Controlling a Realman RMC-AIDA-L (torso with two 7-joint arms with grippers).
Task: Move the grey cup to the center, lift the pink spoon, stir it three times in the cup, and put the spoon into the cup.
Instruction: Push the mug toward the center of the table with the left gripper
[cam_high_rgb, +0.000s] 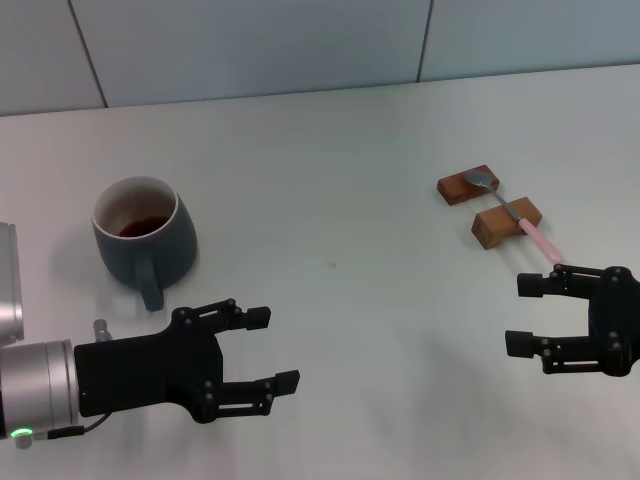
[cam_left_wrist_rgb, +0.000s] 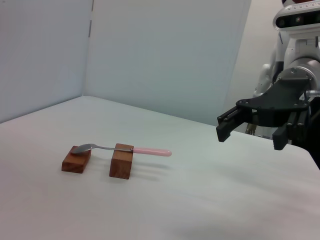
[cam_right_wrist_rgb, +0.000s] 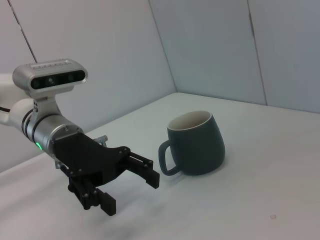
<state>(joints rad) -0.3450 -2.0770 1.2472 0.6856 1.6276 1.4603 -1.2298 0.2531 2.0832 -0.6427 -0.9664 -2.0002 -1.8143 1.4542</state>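
Observation:
The grey cup (cam_high_rgb: 143, 241) (cam_right_wrist_rgb: 196, 142) stands upright at the left of the table, handle toward the robot, with dark liquid inside. My left gripper (cam_high_rgb: 272, 348) (cam_right_wrist_rgb: 134, 186) hovers open just in front of it, near the handle, holding nothing. At the right, the pink spoon (cam_high_rgb: 520, 217) (cam_left_wrist_rgb: 125, 149) lies across two brown wooden blocks (cam_high_rgb: 467, 185) (cam_left_wrist_rgb: 76, 159), its metal bowl on the far block and its pink handle sticking out toward the robot. My right gripper (cam_high_rgb: 524, 314) (cam_left_wrist_rgb: 248, 134) is open and empty, a short way in front of the spoon's handle tip.
White table (cam_high_rgb: 330, 260) with a pale wall (cam_high_rgb: 250, 45) behind it. The nearer wooden block (cam_high_rgb: 506, 223) (cam_left_wrist_rgb: 122, 161) props the spoon's handle. A tiny speck (cam_high_rgb: 333, 264) marks the table's middle.

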